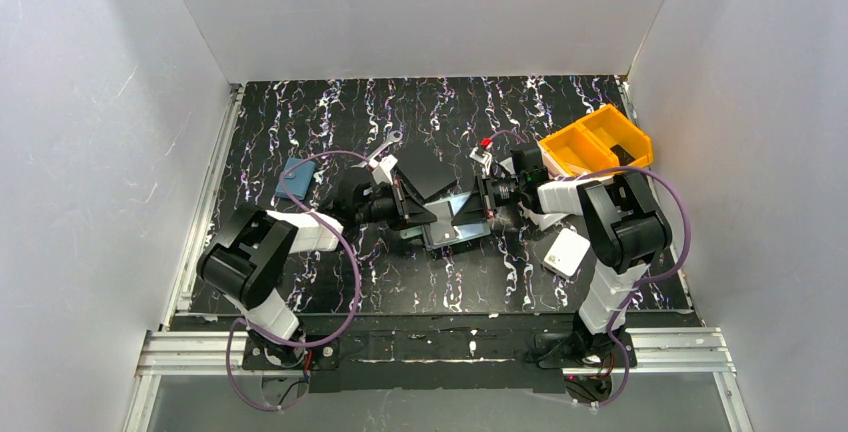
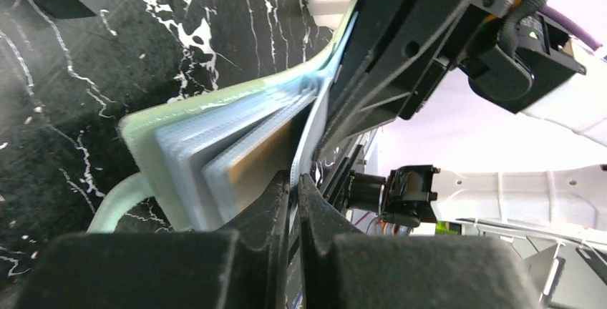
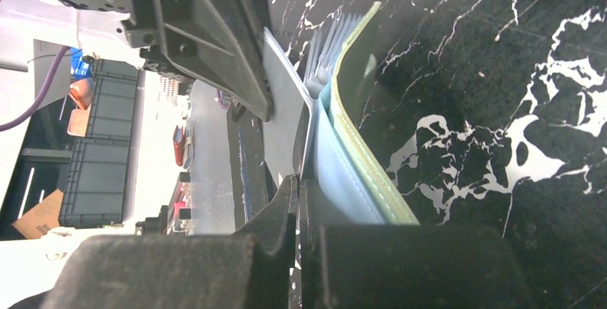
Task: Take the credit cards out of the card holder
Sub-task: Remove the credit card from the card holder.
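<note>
The mint-green card holder [image 1: 458, 227] lies open at mid-table between both arms. In the left wrist view its grey-blue inner panels [image 2: 190, 155] fan out, and a tan credit card [image 2: 261, 153] sits in a slot. My left gripper [image 2: 295, 180] is shut on a thin pale-blue sheet that runs up toward the fold; whether it is a card or a panel I cannot tell. My right gripper [image 3: 298, 184] is shut on a thin grey sheet [image 3: 283, 101] beside the holder's green cover [image 3: 372, 173]. The two grippers [image 1: 430, 217] [image 1: 478, 202] face each other across the holder.
A yellow bin [image 1: 597, 142] stands at the back right and a white square box [image 1: 567, 251] at the near right. A blue pouch [image 1: 296, 178] lies left, and a black square plate [image 1: 425, 170] and a silver tool [image 1: 385, 145] lie behind the holder. White walls enclose the table.
</note>
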